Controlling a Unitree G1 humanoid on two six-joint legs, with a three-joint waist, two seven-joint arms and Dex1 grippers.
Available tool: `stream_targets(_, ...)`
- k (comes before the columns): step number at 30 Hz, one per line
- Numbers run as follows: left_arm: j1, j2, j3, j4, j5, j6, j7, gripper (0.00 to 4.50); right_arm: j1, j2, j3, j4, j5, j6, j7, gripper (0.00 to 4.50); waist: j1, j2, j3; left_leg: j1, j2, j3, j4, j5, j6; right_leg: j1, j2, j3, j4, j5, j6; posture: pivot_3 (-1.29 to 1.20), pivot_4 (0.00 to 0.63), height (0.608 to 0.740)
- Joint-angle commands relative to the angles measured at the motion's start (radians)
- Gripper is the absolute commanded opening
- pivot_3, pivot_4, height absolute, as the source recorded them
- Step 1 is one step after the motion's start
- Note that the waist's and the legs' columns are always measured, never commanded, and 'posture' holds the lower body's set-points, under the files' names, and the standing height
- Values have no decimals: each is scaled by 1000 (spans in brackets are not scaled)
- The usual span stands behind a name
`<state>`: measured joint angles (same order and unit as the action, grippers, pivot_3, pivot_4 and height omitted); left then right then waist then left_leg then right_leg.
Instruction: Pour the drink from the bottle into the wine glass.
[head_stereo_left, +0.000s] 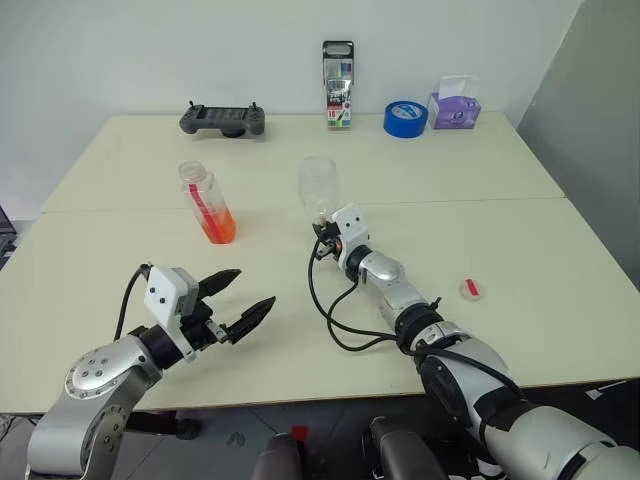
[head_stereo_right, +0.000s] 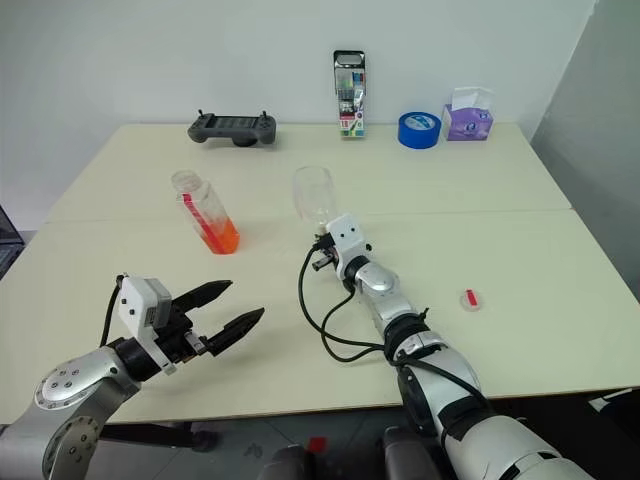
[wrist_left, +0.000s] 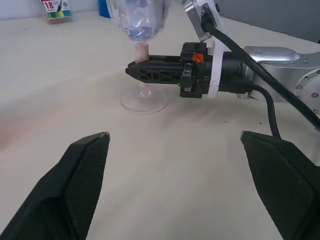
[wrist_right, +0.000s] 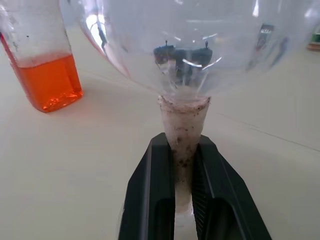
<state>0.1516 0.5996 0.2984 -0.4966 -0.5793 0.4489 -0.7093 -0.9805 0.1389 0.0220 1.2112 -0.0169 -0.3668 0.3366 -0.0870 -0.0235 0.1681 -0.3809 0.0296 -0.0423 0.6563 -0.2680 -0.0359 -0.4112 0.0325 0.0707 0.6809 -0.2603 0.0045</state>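
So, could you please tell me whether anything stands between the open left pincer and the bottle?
Nothing visible does: bare table lies between the left pincer and the bottle, which stands uncapped beyond it.

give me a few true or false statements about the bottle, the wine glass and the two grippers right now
1. The right gripper is shut on the stem of the clear stemmed wine glass. True.
2. The small clear plastic bottle is held in the left gripper. False: the left gripper is open and empty, and the bottle stands apart from it on the cream table.
3. The wine glass is half full of orange-red drink. False: its bowl looks empty; the orange-red drink sits in the lower part of the bottle.
4. The small red cap lies on the table. True.
5. The bottle has no cap on. True.
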Motion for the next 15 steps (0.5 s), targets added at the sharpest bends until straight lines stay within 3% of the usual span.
stream_targets(1,-2,15,35,-14,-7,-13,3,4500,-57,78,1,25,-7,-57,-8,144,0,0,0,0,0,0,0,0,0,0,0,0,0,0,0,0,150,740)
stream_targets(15,-21,29,32,-20,-14,4,6,4500,-25,80,5,68,-32,-25,-40,144,0,0,0,0,0,0,0,0,0,0,0,0,0,0,0,0,150,740)
